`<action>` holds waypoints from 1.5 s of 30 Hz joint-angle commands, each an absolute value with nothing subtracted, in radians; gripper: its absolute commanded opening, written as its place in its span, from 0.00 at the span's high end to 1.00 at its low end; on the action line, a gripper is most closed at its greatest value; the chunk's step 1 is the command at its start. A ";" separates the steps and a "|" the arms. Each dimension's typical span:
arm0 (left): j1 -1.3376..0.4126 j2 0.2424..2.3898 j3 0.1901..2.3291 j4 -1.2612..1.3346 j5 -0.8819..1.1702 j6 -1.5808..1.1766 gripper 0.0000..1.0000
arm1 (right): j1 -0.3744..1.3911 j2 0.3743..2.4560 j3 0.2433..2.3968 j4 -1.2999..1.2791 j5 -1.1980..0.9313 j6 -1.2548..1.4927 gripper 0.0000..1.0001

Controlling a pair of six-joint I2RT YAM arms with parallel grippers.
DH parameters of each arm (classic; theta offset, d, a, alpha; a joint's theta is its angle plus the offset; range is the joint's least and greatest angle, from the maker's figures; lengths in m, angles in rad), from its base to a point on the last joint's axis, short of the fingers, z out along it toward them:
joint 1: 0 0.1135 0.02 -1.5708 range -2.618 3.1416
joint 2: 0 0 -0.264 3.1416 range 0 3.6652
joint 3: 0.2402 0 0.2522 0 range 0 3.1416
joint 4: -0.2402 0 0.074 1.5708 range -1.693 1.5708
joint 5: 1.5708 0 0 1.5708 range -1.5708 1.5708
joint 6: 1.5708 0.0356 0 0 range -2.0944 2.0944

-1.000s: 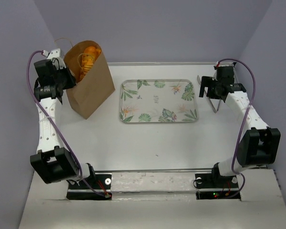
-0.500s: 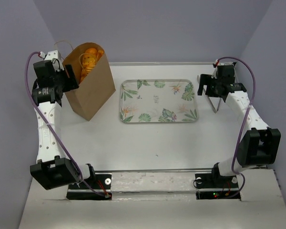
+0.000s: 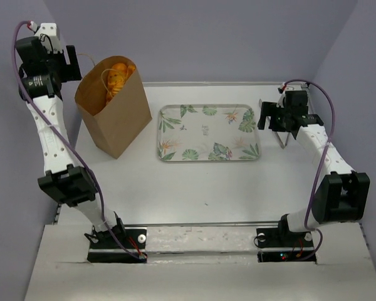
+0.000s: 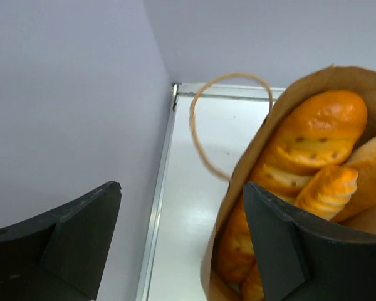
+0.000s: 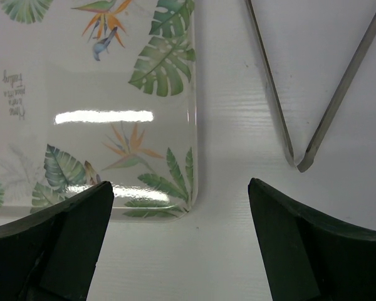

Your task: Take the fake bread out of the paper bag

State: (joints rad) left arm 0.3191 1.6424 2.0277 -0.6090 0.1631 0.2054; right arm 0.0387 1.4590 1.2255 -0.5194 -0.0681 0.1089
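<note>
The paper bag (image 3: 116,116) stands open-mouthed at the table's back left, and the tops of several glossy orange loaves of fake bread (image 3: 117,74) show in its mouth. My left gripper (image 3: 64,61) hangs open high above and to the left of the bag, touching nothing. In the left wrist view the left gripper (image 4: 182,188) frames the bag's rim (image 4: 241,179) and a loop handle (image 4: 199,141), with the bread (image 4: 316,135) inside. My right gripper (image 3: 281,119) is open and empty beside the tray's right end; in its wrist view the right gripper (image 5: 180,185) hovers over the tray's corner.
A leaf-patterned rectangular tray (image 3: 210,132) lies at the table's middle, its rim (image 5: 193,125) under the right wrist. Metal tongs (image 5: 297,160) lie on the table right of the tray. Grey walls stand close on the left, back and right.
My left gripper has opened, come off the bag's left rim, and risen up and back to the left. The bag has settled slightly. The right arm has barely shifted.
</note>
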 commanded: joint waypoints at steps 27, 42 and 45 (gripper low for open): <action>0.330 1.842 1.997 -0.471 0.267 0.339 0.23 | 0.034 1.430 1.233 -0.552 0.030 0.068 0.02; 0.290 1.518 1.656 -0.372 0.399 0.328 1.00 | -0.001 1.535 1.145 -0.543 0.334 0.100 0.00; 0.246 1.447 1.579 -0.330 0.310 0.390 1.00 | -0.089 1.555 1.135 -0.528 0.307 0.110 0.00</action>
State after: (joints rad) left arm 0.2905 1.5532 1.6310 -0.4389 0.3584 0.3359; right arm 0.0021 1.5368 1.1515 -0.5682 0.2638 0.0872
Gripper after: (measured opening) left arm 0.055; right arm 0.995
